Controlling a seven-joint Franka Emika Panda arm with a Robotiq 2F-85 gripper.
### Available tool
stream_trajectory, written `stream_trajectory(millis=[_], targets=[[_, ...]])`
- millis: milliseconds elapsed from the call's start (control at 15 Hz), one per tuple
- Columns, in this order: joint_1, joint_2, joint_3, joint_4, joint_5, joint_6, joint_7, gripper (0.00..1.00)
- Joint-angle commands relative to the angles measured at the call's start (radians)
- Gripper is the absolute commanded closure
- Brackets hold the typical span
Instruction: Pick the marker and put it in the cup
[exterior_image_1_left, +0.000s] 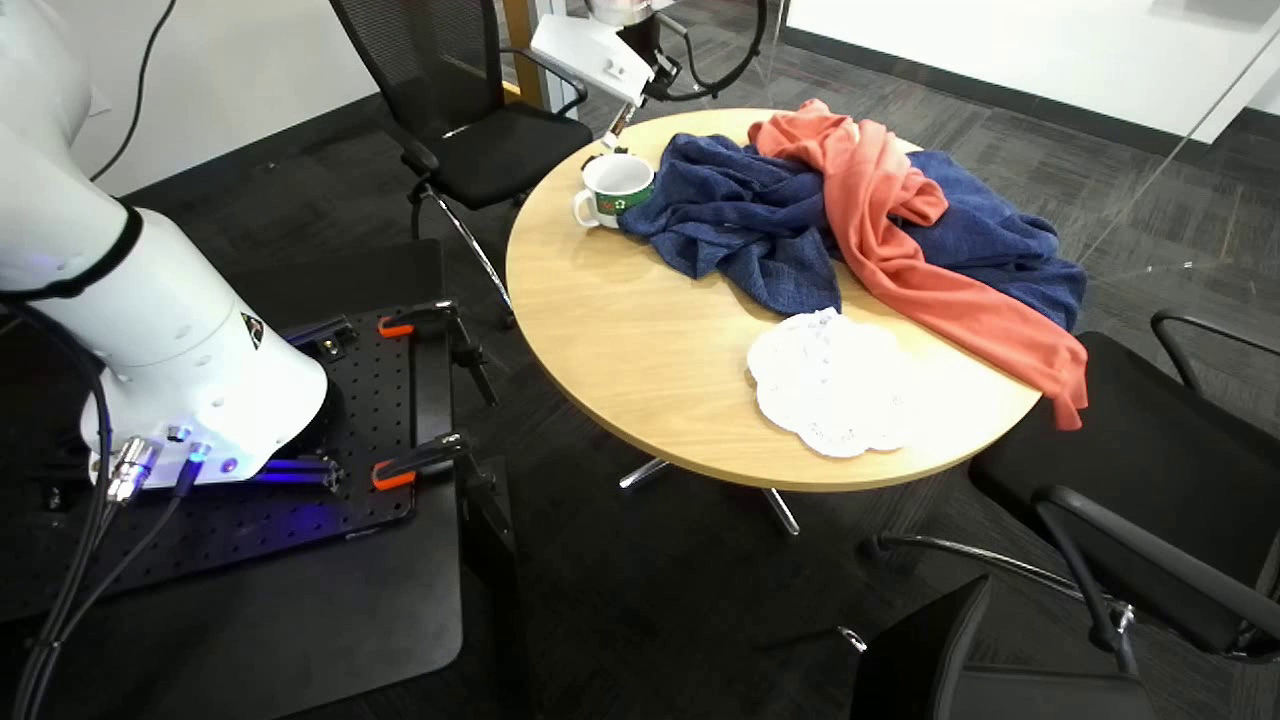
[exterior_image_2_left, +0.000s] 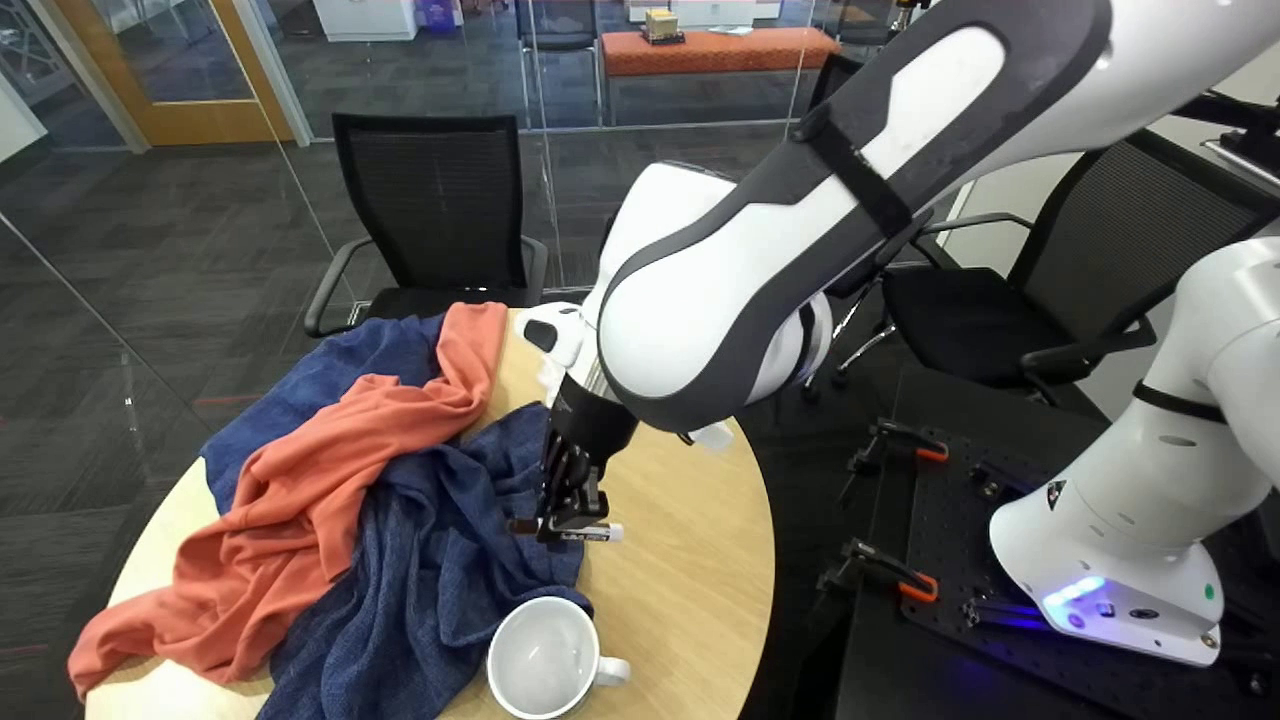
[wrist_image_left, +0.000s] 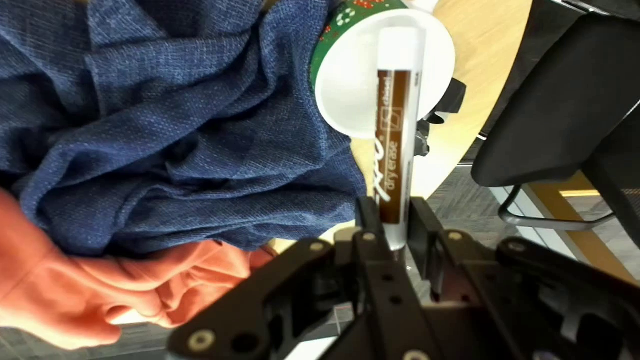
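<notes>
The gripper (wrist_image_left: 393, 212) pinches a dry-erase marker (exterior_image_2_left: 592, 533), nearly level in an exterior view, above a round table (exterior_image_1_left: 620, 330), its fingers (wrist_image_left: 368, 212) pressed to either side of the barrel near the dark end while the white end juts out free. In the wrist view that white end shows across the mouth of the cup (exterior_image_1_left: 615, 180), which stands upright near the tabletop's curved edge, its handle turned toward the robot base (exterior_image_1_left: 215, 390); the round top has no corners. A blue cloth (exterior_image_1_left: 735, 195) crowds the cup on the side away from that edge, an orange cloth (exterior_image_1_left: 870, 210) draped over the blue.

Delivery looks to be the step in hand. Let go at this angle, the marker would likely catch across the rim. A clean drop calls for turning the gripper until the white end points down, centering it over the mouth, and lowering that end inside before the fingers part.
</notes>
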Motion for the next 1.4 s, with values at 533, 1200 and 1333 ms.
stream_trajectory(millis=[533,1200,1333], targets=[[-0.001,0.010,0.054,0.008,0.175,-0.016,-0.230,0.95],[-0.011,0.100,0.098,0.089,0.538,0.005,-0.706,0.95],[-0.009,0.122,0.094,0.104,0.615,0.002,-0.808,0.95]])
